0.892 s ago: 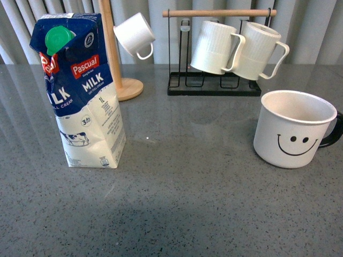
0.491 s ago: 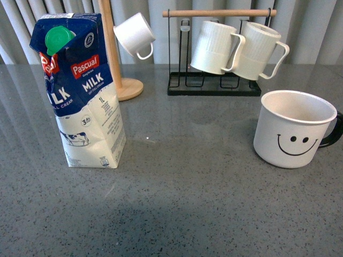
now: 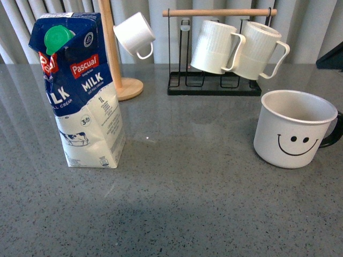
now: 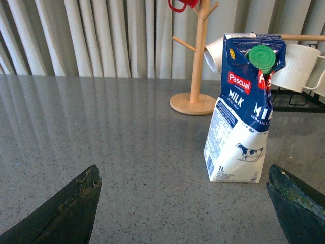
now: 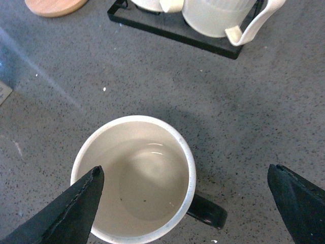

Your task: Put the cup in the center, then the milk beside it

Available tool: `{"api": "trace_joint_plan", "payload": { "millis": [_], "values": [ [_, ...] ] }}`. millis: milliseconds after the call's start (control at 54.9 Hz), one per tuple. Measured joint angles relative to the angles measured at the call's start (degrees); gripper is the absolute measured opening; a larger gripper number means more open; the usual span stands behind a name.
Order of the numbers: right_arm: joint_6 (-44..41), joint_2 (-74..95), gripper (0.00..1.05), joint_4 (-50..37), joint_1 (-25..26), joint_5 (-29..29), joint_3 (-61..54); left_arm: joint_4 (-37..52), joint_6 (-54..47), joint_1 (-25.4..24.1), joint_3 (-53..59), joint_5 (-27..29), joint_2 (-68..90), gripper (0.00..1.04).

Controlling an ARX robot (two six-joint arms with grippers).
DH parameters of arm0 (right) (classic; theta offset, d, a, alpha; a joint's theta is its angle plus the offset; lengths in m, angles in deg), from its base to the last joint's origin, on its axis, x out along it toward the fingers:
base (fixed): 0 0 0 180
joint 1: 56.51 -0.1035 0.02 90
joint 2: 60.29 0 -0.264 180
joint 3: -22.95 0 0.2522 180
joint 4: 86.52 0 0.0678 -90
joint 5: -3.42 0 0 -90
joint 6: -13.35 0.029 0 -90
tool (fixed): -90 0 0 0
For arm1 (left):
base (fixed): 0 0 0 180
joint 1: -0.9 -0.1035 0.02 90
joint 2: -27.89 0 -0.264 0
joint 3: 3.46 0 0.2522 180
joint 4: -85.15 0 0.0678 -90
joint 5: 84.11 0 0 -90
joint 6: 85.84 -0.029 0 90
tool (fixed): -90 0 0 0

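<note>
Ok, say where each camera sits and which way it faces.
Front view: on the robot's body, facing across the table at the milk, the cup and the mug rack; a dark sliver at the right edge, perhaps an arm.
Left wrist view: low, facing level at the milk; the left gripper shows, fingers open.
Right wrist view: above, facing down into the cup; the right gripper shows, fingers open.
Shared: front and left wrist both show the milk; front and right wrist, the cup.

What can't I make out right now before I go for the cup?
- Handle of the cup: front view, cut by the right edge.
- Dark shape, upper right: front view, too little shows to identify.
- Red item on the wooden tree: left wrist view, cut by the top edge.
</note>
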Motion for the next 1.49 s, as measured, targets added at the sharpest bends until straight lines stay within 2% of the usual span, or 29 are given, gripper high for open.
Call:
{"api": "trace_joint_plan", "payload": {
  "millis": [127,146,182,382,437,546,564,965,1074,1274,1493],
  "values": [
    [-5.62,6.34,0.97,5.18,-0.79,-0.13,2.08,0.00,0.02,0.00,0.00,0.00,0.00,0.98],
    [-6.16,6.71,0.90,5.07,-0.79,-0.11,2.21,0.00,0.02,0.00,0.00,0.00,0.00,0.98],
    [-6.49,7.52,0.83,4.79,-0.81,-0.04,2.69,0.00,0.00,0.00,0.00,0.00,0.00,0.98],
    [-6.47,8.90,0.57,4.31,-1.55,-0.02,3.82,-0.02,0.02,0.00,0.00,0.00,0.00,0.98],
    [-6.49,9.25,0.45,4.15,-1.95,0.09,4.11,0.00,0.02,0.00,0.00,0.00,0.00,0.98],
    [-6.49,9.60,0.32,3.91,-1.95,0.31,4.20,0.00,0.00,0.00,0.00,0.00,0.00,0.98],
    [-6.16,9.99,0.05,3.45,-1.97,0.42,4.24,0.00,0.02,0.00,0.00,0.00,0.00,0.98],
    [-2.23,7.98,0.03,3.23,-2.73,-0.70,5.64,0.00,0.02,0.00,0.00,0.00,0.00,0.98],
    [-0.13,5.86,0.03,3.28,-4.48,-0.90,6.58,0.00,0.00,0.00,0.00,0.00,0.00,0.98],
    [4.37,3.50,0.03,2.14,-10.62,-0.48,5.51,0.00,0.02,0.00,0.00,0.00,0.00,0.98],
    [7.15,4.22,0.03,0.17,-13.09,1.46,3.04,0.00,0.02,0.00,0.00,0.00,0.00,0.98]
  ]
}}
